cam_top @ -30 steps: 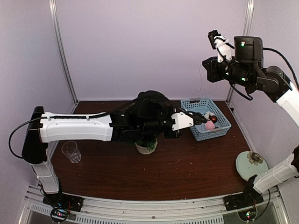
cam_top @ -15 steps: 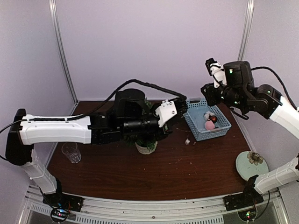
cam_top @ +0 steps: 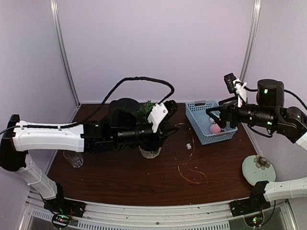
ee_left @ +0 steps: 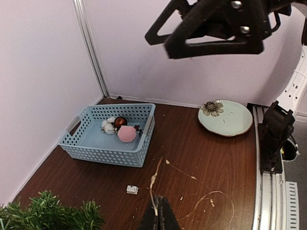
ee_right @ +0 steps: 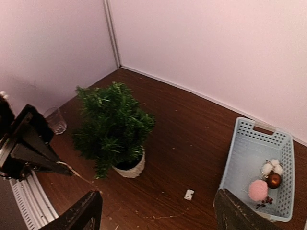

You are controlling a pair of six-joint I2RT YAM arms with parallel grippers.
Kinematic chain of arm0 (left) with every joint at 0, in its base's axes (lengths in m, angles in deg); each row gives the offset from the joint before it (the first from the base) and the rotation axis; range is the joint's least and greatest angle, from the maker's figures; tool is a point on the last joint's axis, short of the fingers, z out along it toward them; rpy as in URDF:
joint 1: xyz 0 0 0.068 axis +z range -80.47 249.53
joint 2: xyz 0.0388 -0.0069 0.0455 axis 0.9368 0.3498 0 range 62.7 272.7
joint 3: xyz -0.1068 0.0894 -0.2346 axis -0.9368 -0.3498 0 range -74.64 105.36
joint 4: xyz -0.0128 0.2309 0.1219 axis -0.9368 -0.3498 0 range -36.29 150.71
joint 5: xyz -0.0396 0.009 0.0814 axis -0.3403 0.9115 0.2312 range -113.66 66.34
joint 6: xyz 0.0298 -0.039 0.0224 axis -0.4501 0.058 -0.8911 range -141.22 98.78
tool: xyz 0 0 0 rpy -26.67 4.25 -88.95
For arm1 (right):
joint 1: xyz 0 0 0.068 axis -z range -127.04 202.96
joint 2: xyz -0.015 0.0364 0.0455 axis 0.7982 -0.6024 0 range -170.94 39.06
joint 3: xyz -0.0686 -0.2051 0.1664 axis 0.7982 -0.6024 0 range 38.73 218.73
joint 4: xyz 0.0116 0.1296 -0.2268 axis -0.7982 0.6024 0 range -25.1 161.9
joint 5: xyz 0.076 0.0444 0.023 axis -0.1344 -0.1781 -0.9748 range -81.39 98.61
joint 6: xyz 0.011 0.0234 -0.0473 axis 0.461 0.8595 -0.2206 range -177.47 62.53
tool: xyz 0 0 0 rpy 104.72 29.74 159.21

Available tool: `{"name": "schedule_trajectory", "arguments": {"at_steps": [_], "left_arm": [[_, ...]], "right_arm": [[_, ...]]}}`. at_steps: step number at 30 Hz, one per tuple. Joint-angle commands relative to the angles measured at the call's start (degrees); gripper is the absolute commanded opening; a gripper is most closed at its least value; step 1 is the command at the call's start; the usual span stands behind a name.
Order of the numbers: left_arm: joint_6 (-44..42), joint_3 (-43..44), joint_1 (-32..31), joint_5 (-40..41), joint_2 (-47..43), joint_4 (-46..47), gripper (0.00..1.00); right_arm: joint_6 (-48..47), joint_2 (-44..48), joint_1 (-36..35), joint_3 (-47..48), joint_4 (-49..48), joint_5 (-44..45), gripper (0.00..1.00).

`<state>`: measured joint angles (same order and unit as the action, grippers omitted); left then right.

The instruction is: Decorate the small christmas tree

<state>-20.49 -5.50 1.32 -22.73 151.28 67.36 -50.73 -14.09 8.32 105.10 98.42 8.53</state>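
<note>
- The small christmas tree (ee_right: 112, 124) stands upright in its white pot near the centre of the worktop (cam_top: 120, 182). It is bushy and dark green, with no ornament visible on it.
- The left gripper (ee_left: 158, 215), pinched together on a thin coppery strand (ee_left: 153, 184), has drawn back to the tree from the light-blue basket (cam_top: 211, 125) at 2 o'clock. The strand trails loose over the worktop.
- The right gripper (ee_right: 160, 215) has come down from high up near the basket, its fingers now apart and empty.
- Decorating looks barely begun.

The left arm (cam_top: 48, 136) hides most of the small christmas tree (cam_top: 149, 151); near the tree, a white scrap (cam_top: 189, 145) on the bench is too small to identify.
</note>
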Motion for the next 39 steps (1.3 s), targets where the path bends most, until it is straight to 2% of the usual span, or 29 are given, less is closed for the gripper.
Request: {"name": "schedule_trajectory", "arguments": {"at_steps": [1,5,12,15,17,20,24,25,26,28,30,35,36,38,39], "left_arm": [[5.10,-1.17,0.18,1.90,-4.72,0.60,0.00],[6.26,-3.29,0.18,3.09,-7.78,0.06,0.00],[7.13,-8.44,0.18,5.07,-12.92,1.93,0.00],[7.44,-9.97,0.22,5.99,-14.22,3.00,0.00],[7.58,-10.72,0.18,6.28,-14.83,3.30,0.00],[8.24,-12.15,0.22,6.41,-15.95,4.50,0.00],[8.28,-13.11,0.18,6.75,-17.28,4.99,0.00],[8.36,-13.36,0.23,6.84,-17.56,5.18,0.00],[8.40,-13.49,0.18,7.01,-17.78,5.21,0.00],[8.32,-13.79,0.18,7.32,-18.51,5.04,0.00],[8.62,-14.50,0.18,8.07,-19.06,5.08,0.00],[10.07,-15.87,0.19,8.25,-20.70,2.25,0.00],[10.43,-16.00,0.18,7.79,-21.05,1.17,0.05],[11.12,-16.06,0.30,6.42,-21.76,-1.79,0.22],[11.33,-15.98,0.26,5.51,-22.18,-2.63,0.26]], "right_arm": [[-2.86,-0.16,0.18,-3.08,-3.63,-17.14,0.81],[-3.49,-5.03,0.17,-3.29,-3.76,-25.99,0.78],[-0.91,-10.14,0.17,-3.91,-9.68,-37.51,0.77],[0.47,-11.80,0.01,-3.80,-11.23,-41.44,0.57],[0.59,-13.01,-0.08,-3.35,-10.98,-42.32,0.51],[1.16,-14.87,-0.47,-2.65,-11.35,-42.94,0.59],[0.62,-17.54,-1.29,-1.30,-10.36,-41.26,0.60],[0.41,-18.00,-1.55,-0.91,-10.13,-41.24,0.57],[0.12,-18.50,-1.80,-0.58,-10.04,-41.44,0.48],[-0.50,-18.99,-2.23,0.14,-9.61,-41.56,0.20],[-1.23,-18.90,-2.58,0.78,-8.95,-40.70,0.01],[-2.47,-17.96,-3.04,2.10,-8.54,-36.36,0.00],[-3.03,-18.08,-3.10,2.74,-8.14,-35.53,0.00],[-4.45,-18.81,-3.48,4.34,-6.86,-34.38,0.00],[-5.34,-19.36,-3.74,5.21,-5.75,-34.01,0.00]]}}
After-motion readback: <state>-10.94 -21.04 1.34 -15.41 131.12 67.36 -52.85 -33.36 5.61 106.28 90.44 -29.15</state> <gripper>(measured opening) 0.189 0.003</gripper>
